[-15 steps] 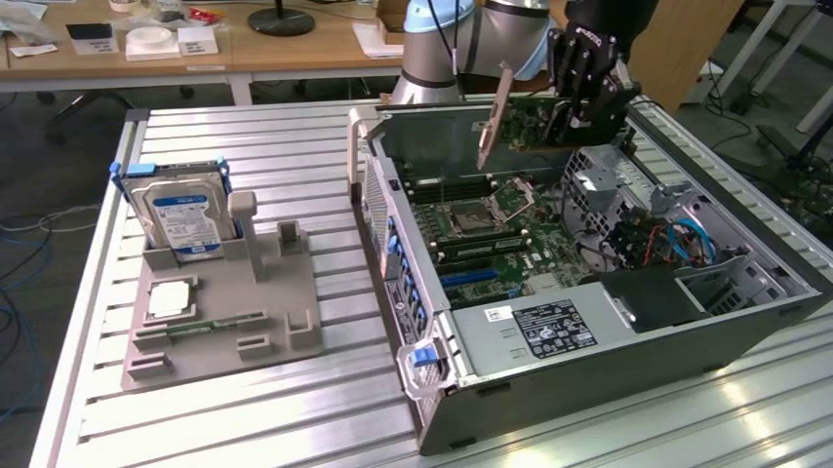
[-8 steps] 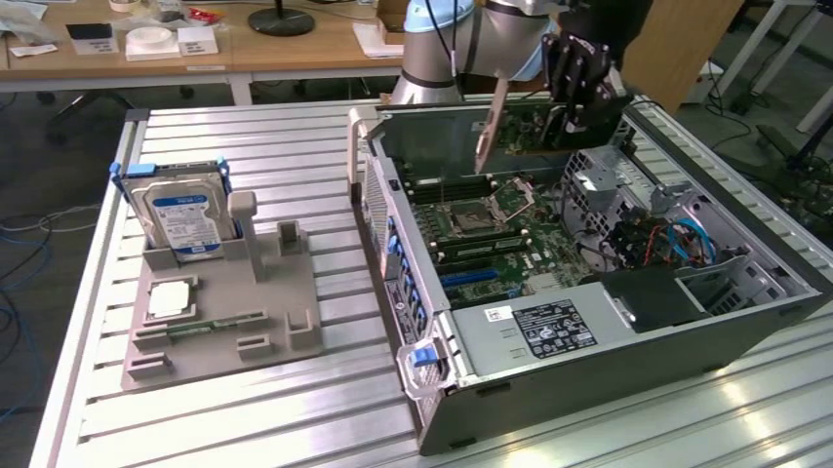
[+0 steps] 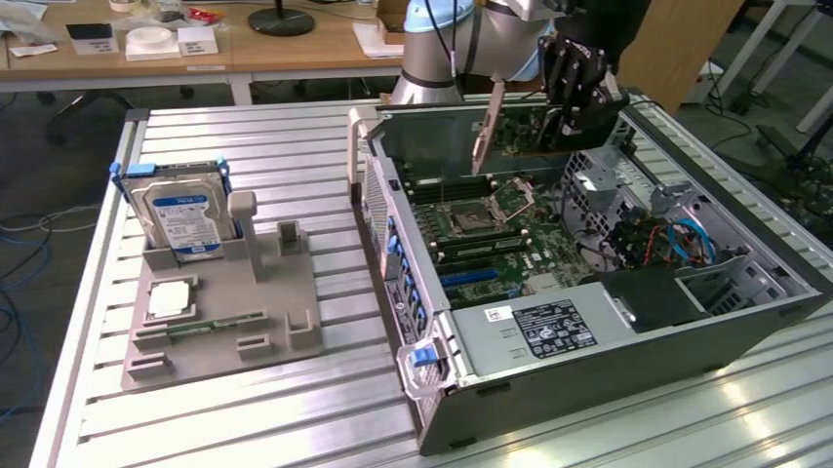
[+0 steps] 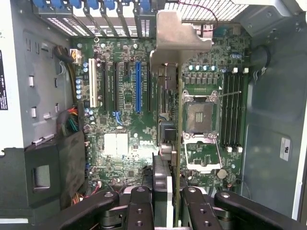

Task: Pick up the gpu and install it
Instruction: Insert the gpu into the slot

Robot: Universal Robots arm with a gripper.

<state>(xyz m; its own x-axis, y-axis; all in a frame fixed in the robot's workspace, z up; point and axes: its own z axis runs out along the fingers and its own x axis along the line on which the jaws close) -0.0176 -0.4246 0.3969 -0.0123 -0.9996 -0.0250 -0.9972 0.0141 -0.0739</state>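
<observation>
The gpu (image 3: 518, 129), a thin dark card with a metal bracket on one end, hangs on edge over the far part of the open computer case (image 3: 729, 331). My gripper (image 3: 573, 97) is shut on it from above. In the wrist view the gpu (image 4: 165, 120) shows edge-on between my fingers (image 4: 139, 207), its grey bracket (image 4: 176, 40) at the far end. It floats above the motherboard (image 4: 120, 143), between the blue slot (image 4: 138, 86) and the processor socket (image 4: 197, 112), clear of the board.
A grey parts holder (image 3: 280, 307) on the slatted table carries an upright silver hard drive (image 3: 182, 216), a small chip (image 3: 170, 300) and a green memory stick (image 3: 195, 329). Inside the case lie the power supply (image 3: 540, 327) and blue cables (image 3: 684, 239).
</observation>
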